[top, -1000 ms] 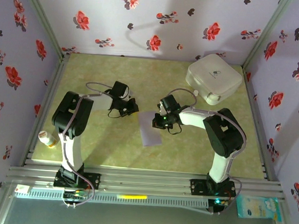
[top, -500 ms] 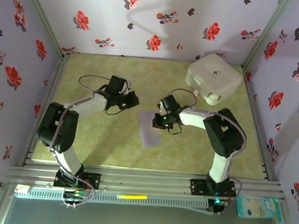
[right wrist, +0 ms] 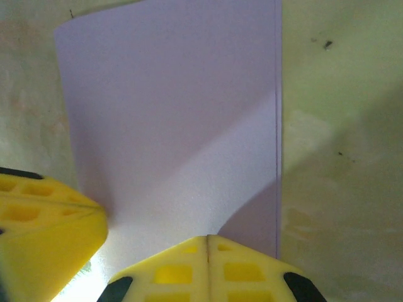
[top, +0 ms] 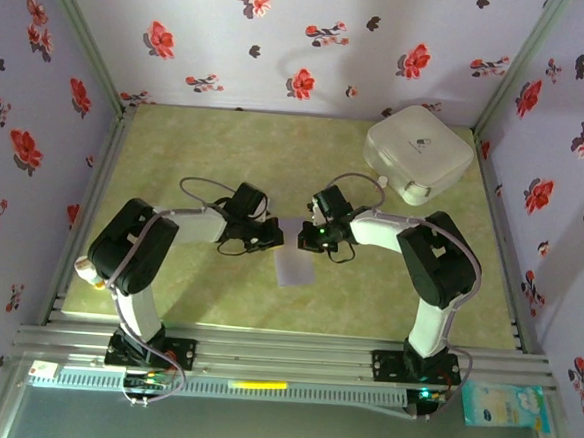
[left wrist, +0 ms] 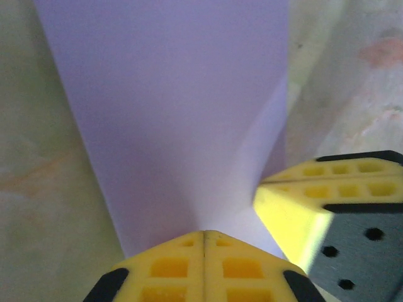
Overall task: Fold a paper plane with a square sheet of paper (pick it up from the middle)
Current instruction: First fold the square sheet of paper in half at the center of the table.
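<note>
Top external shows the square sheet of paper [top: 295, 263] lying mid-table [top: 196, 162], between the arms and well apart from the white rounded box [top: 419, 153]. It looks thin, light and limp, doubled along one edge. It will likely slide and buckle, so pinch mid-edge. The left gripper [top: 271, 237] and right gripper [top: 307, 238] are a little apart over the sheet, jaws together. Whether either nips a layer, I cannot tell.
</note>
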Controlling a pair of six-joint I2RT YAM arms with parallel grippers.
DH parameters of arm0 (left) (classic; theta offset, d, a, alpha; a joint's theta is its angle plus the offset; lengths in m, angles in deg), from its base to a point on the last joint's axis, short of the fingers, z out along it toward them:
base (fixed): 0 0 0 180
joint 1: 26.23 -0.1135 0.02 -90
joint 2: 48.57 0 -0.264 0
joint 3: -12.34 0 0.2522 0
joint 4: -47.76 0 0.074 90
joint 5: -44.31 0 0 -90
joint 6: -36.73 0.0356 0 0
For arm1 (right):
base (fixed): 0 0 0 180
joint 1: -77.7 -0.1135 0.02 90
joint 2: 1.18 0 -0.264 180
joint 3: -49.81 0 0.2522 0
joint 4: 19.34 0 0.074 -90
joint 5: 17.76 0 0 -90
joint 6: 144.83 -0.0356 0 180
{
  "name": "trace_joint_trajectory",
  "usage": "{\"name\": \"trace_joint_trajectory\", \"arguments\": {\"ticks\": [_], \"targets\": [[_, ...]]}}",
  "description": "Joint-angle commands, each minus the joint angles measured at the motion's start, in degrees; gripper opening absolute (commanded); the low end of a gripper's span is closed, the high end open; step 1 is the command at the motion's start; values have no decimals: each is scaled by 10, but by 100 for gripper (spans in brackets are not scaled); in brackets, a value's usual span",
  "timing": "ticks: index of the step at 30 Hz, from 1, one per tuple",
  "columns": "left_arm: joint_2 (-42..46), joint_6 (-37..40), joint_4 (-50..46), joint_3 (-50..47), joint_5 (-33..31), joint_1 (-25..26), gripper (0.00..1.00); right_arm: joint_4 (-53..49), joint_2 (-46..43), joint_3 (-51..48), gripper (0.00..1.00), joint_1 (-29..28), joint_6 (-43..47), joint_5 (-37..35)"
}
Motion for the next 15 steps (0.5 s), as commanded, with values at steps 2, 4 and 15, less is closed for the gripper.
{"name": "trace_joint_trajectory", "arguments": {"ticks": [2, 4, 15], "targets": [[-17, -16, 35, -23, -8, -6, 2, -85, 30, -36, 0, 9, 3, -76], [-16, -17, 38, -39, -16, -7, 2, -83, 29, -40, 0, 9, 2, -77], [21, -11, 55, -74, -11, -9, 4, -85, 28, -39, 0, 9, 2, -82]]}}
